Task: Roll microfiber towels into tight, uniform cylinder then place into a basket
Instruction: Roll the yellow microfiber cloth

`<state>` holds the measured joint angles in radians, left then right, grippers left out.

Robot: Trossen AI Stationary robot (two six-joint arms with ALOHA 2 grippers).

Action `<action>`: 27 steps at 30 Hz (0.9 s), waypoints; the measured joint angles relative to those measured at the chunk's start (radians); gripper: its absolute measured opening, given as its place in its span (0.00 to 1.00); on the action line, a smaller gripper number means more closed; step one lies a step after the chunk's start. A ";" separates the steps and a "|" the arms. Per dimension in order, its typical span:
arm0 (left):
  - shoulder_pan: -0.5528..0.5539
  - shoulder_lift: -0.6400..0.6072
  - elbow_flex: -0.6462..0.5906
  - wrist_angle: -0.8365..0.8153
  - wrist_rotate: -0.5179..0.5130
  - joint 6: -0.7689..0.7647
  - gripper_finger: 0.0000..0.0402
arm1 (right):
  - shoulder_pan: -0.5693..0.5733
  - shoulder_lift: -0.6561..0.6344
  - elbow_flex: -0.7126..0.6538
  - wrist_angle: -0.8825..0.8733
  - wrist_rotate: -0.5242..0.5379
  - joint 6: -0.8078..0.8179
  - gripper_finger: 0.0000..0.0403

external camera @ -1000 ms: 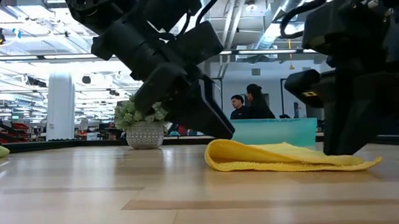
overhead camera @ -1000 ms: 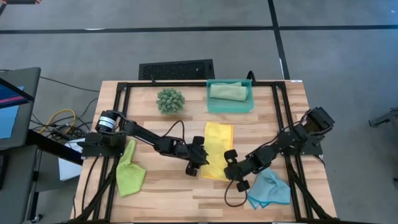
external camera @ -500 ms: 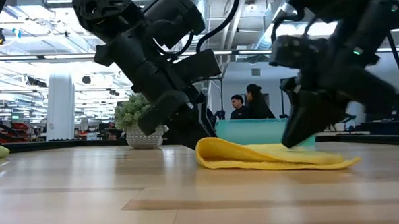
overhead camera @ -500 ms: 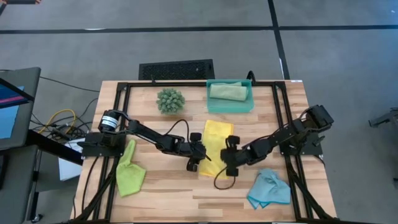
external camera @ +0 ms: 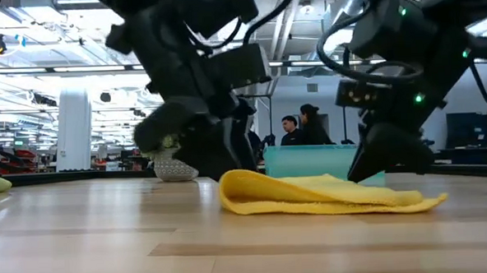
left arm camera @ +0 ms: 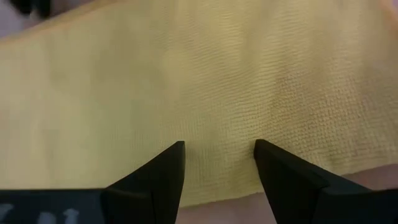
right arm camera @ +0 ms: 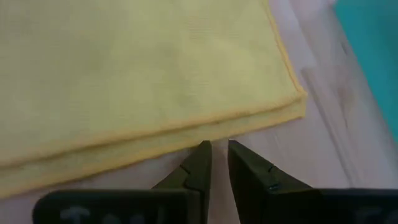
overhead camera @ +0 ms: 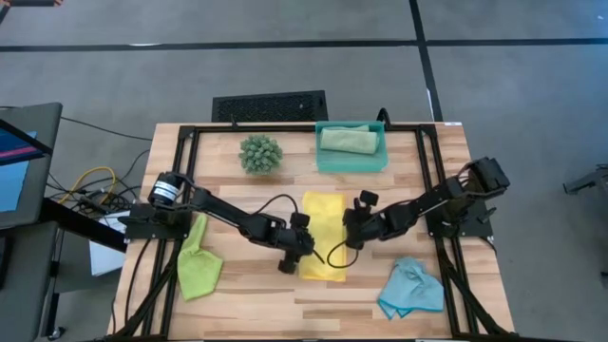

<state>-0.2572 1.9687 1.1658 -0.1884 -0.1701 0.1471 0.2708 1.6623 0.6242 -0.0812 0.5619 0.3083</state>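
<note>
Wooden table [overhead camera: 247, 290]; 2 people [external camera: 301, 124] beyond.

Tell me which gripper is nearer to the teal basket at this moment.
The right gripper. It is at the right edge of the yellow towel, just below the basket. The left gripper is at the towel's lower left edge, farther from the basket.

Bright, even overhead light; wrist views soft; arms backlit.
</note>
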 joint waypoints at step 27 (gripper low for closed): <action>0.029 -0.012 -0.115 0.264 -0.160 0.059 0.47 | 0.209 0.009 -0.042 0.445 -0.047 -0.170 0.20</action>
<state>-0.2284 1.9568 1.0509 0.0757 -0.3296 0.2061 0.4795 1.6712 0.5819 0.3642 0.5146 0.1387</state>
